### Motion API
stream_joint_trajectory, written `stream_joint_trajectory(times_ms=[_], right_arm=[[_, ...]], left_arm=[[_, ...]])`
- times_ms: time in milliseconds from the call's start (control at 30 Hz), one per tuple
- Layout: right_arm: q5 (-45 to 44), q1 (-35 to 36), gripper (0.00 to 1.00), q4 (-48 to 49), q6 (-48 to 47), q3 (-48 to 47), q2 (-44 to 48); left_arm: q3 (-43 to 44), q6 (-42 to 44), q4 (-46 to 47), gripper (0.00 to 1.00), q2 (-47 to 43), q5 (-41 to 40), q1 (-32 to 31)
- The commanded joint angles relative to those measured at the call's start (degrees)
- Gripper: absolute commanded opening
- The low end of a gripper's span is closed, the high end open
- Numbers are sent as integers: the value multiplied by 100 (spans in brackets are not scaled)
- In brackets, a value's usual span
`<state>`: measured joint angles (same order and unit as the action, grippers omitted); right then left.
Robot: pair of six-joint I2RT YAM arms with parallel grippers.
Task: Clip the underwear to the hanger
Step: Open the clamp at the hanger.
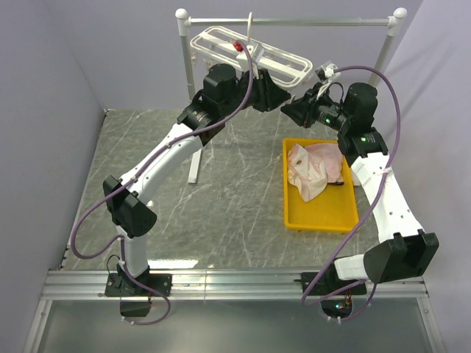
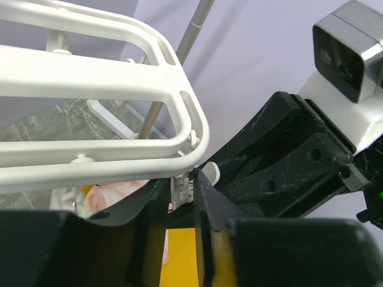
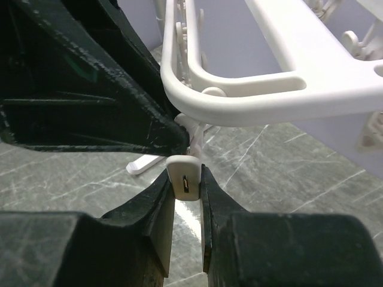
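Observation:
The white hanger point(image 1: 221, 44) hangs from the grey rail, its frame filling the top of both wrist views point(image 2: 90, 75) point(image 3: 311, 84). My two grippers meet under its right end. The right gripper point(image 3: 187, 176) is shut on the flat white tab of a dangling clip point(image 3: 185, 170). The left gripper point(image 2: 182, 186) has its fingertips against both sides of a small white clip point(image 2: 181, 184) just under the frame's corner. The underwear point(image 1: 316, 169), a heap of pale pink fabric, lies in the yellow tray; neither gripper holds any.
A yellow tray point(image 1: 321, 220) sits on the marble table at the right, under the right arm. The tall grey rail stand point(image 1: 294, 20) with white ball ends spans the back, one foot point(image 1: 193, 173) on the table. Grey walls close in on both sides.

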<state>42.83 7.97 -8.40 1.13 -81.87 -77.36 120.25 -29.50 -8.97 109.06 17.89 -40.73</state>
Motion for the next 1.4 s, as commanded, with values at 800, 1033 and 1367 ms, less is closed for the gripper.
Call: stream_joint_trajectory(times_ms=[800,1033,1367], right_arm=[[-205,56,41,1174,-437,443,600],[-231,56,39,1262,-657,408,529],[-284,100,21,1174,-816,356,450]], left_arm=[[-581,-2332,1530,0,-200,962,434],[-739,-2702,1671,0,-244,1006,426],[-766,-2754,1750,0,-271,1041,426]])
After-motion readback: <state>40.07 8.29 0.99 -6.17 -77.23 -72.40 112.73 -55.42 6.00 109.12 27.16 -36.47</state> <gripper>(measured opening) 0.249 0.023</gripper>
